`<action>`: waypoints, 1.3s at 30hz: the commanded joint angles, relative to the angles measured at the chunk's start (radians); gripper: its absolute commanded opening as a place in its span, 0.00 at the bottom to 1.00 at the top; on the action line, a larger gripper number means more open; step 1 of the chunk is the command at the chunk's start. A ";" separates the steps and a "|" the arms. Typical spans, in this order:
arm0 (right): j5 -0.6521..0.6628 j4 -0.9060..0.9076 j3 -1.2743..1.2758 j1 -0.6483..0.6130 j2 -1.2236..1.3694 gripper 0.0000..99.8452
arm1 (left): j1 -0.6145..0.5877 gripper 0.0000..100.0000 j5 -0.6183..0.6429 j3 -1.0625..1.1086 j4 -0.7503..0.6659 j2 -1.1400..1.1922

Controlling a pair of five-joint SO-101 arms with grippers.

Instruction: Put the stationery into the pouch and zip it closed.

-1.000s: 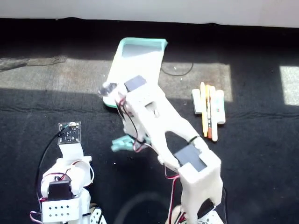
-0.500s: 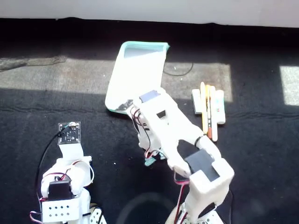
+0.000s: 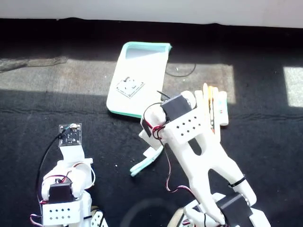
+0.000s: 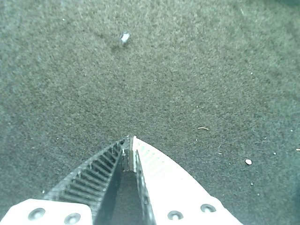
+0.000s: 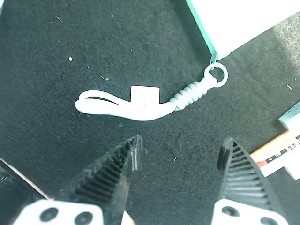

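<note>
At about 7 o'clock in the high view the left arm sits folded. Its left gripper point(image 4: 128, 140) has its teeth pressed together on nothing above the black cloth point(image 3: 265, 156), so the pouch point(image 3: 142, 71) lies unheld. Any push against the pouch would likely slide it. The pouch is at 12 o'clock, flat on the cloth, and I cannot tell whether its zip is open. If it is shut, nothing will go in. Near the centre, at the pouch's 6 o'clock, the right gripper point(image 5: 182, 142) hangs with its jaws spread wide and empty. It hovers just short of the pull strap point(image 5: 126, 105), which trails from the ring point(image 5: 216, 74) at the pouch's corner. A careless descent could snag that loop and drag the pouch askew. At 2 o'clock the stationery point(image 3: 218, 106) lies bunched side by side, pieces touching and partly under the right arm. Pinching one piece may knock or roll its neighbours, or catch two at once. The pouch looks slim and soft, white with a teal border and a plain face. The stationery is a set of thin sticks in yellow, orange and white, along with wider white blocks.
</note>
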 commanded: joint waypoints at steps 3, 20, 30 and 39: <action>-0.163 -0.076 -0.013 0.019 0.120 0.27 | 0.013 0.01 0.006 0.015 0.006 -0.001; -0.489 -0.038 -0.466 0.114 0.811 0.27 | 0.013 0.01 0.006 0.015 0.006 -0.001; -0.482 0.039 -0.636 0.117 1.012 0.01 | 0.013 0.01 0.006 0.015 0.006 -0.001; -0.374 0.137 -0.736 0.156 0.785 0.00 | 0.013 0.01 0.003 0.015 0.002 -0.001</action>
